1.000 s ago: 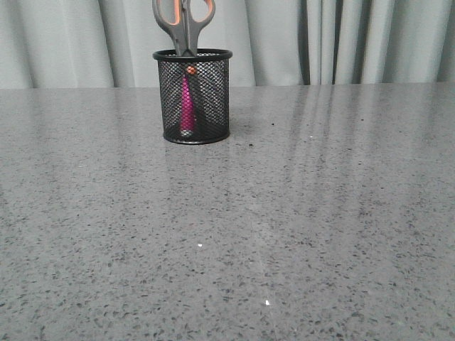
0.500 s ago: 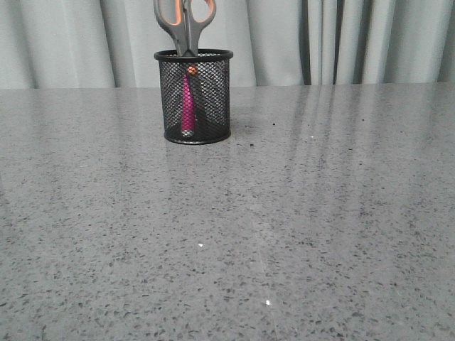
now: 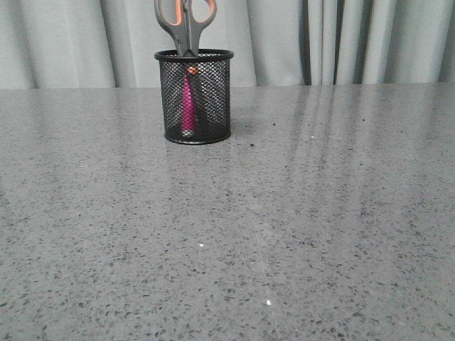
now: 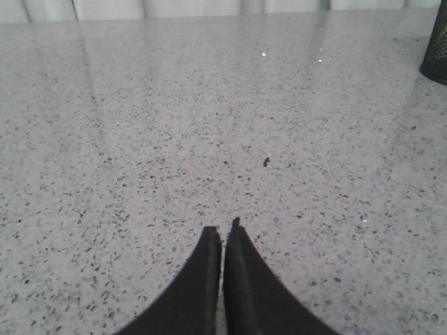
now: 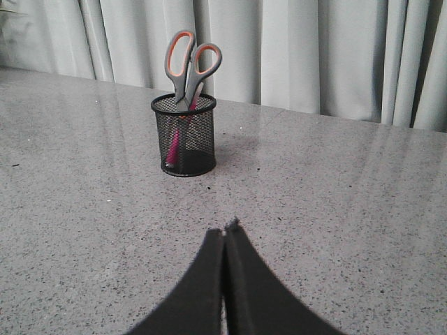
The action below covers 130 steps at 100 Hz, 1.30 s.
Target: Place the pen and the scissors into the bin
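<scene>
You are looking at a task that seems finished already: in the upper left of the front view the bin (image 3: 193, 96) is standing upright on the worktop (image 3: 284, 227), the scissors (image 3: 185, 25) are sitting in it blades down with the grey handles sticking out above the rim, and the pen (image 3: 187, 106) is showing pink through the mesh, leaning inside. The left hand (image 4: 223, 237) is hovering over bare worktop with its two fingers pressed together and nothing between them, and only a corner of the bin is appearing at the upper right edge of its view. The right hand (image 5: 224, 234) is closed the same way and is also carrying nothing, with the bin in the upper left part of its picture, well apart from it. So the step in hand, as I judge it, is only parking: you are keeping both arms away from the bin, because the tall handles could catch a passing finger and tip the light cup.
</scene>
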{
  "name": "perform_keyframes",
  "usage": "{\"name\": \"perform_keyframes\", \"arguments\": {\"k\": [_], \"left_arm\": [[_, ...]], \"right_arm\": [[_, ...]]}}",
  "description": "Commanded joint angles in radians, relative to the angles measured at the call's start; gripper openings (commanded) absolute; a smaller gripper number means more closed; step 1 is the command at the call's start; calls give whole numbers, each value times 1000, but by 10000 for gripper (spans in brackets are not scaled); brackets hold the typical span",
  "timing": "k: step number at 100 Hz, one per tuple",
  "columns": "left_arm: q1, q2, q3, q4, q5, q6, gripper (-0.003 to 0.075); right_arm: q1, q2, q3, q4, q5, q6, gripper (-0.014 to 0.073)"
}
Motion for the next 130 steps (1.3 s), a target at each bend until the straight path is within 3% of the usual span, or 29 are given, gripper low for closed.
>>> {"name": "perform_keyframes", "arguments": {"k": [1, 71, 78, 105, 113, 130], "left_arm": [[2, -32, 45, -9, -51, -6, -19], [2, -32, 45, -9, -51, -6, -19], [2, -32, 45, -9, -51, -6, -19], [2, -32, 45, -9, -51, -6, -19], [2, -32, 45, -9, -51, -6, -19], [2, -32, 45, -9, -51, -6, -19]], "right_arm": [[-2, 10, -23, -5, -74, -7, -69], [-2, 10, -2, -5, -80, -7, -69], [-21, 10, 40, -51, -107, -5, -69], [-327, 79, 373, -15, -677, 5, -69], [-407, 86, 365, -56, -566, 5, -69], [-494, 78, 372, -56, -470, 5, -69]]}}
